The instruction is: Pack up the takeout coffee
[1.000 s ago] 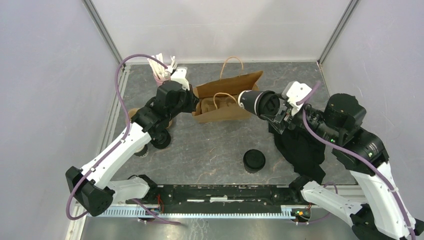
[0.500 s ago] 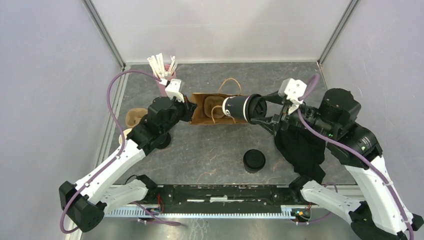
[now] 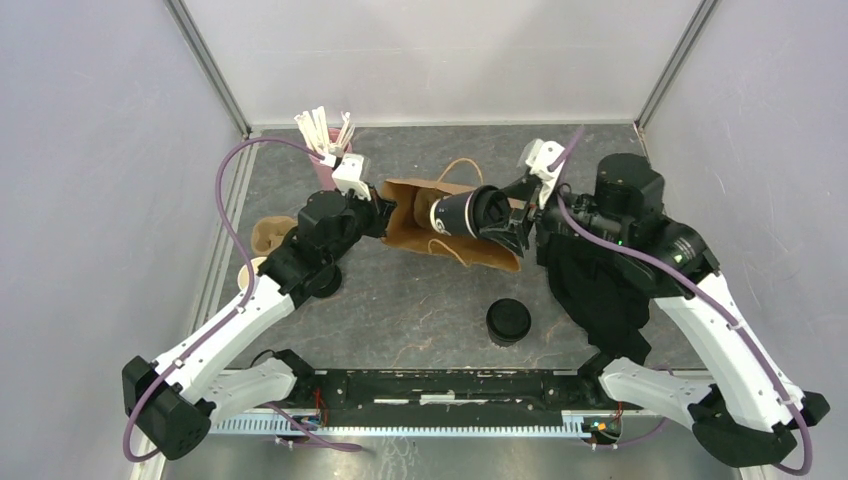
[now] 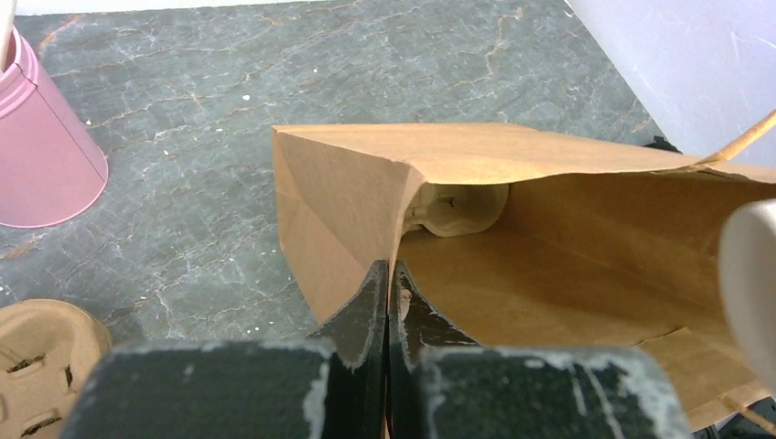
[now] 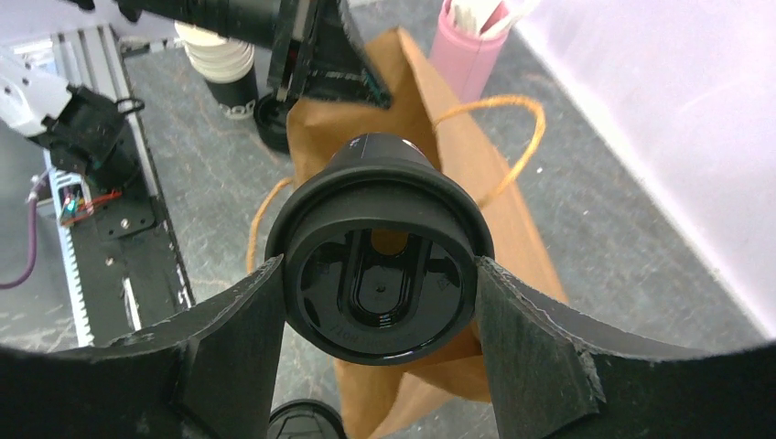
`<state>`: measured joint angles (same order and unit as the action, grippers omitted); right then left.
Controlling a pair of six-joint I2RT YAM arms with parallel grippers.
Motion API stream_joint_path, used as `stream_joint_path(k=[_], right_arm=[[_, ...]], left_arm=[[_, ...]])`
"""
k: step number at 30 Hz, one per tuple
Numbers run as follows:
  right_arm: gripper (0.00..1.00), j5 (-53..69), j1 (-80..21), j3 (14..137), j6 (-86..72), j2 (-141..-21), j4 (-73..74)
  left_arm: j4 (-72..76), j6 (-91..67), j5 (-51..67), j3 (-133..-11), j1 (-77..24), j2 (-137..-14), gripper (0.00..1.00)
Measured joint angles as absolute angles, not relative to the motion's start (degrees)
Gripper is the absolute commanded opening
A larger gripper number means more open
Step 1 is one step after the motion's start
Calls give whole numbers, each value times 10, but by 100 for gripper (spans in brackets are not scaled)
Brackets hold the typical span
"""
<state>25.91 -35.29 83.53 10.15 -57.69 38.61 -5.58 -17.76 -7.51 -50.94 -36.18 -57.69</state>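
Clenched tight on the rim of the brown paper bag (image 3: 405,228) with the left gripper (image 3: 384,212), fingers (image 4: 371,302) pressed together on a fold of paper at the opening's left edge. Clamped around the black lid of a takeout coffee (image 3: 462,212) with the right gripper (image 3: 505,215), jaws spread wide to either side of it, dark cup tipped on its side, base first at the bag's mouth, lid end away from the bag. Deep inside the bag, a pale moulded cardboard shape (image 4: 455,207). In front of the bag, well apart, upright on the grey table (image 3: 420,300), a second black-lidded cup (image 3: 508,321). Behind the bag's left corner, near it, a pink cup of white sticks (image 3: 326,160). Left of the bag, beyond the gripper, a cardboard cup carrier (image 3: 265,235). Right of the bag, under the right arm, a heap of black cloth (image 3: 600,295).
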Motion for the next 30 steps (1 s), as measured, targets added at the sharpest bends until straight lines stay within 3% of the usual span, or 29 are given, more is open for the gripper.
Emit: stream_joint_path(k=[7, 20, 30], right_arm=[[12, 249, -392, 797, 106, -573, 411], [13, 93, -551, 796, 164, -618, 481], [9, 28, -569, 865, 202, -647, 524]], left_arm=[[-59, -178, -89, -521, -362, -594, 2], [-71, -182, -88, -527, -362, -601, 2], [-76, -187, -85, -527, -362, -601, 2]])
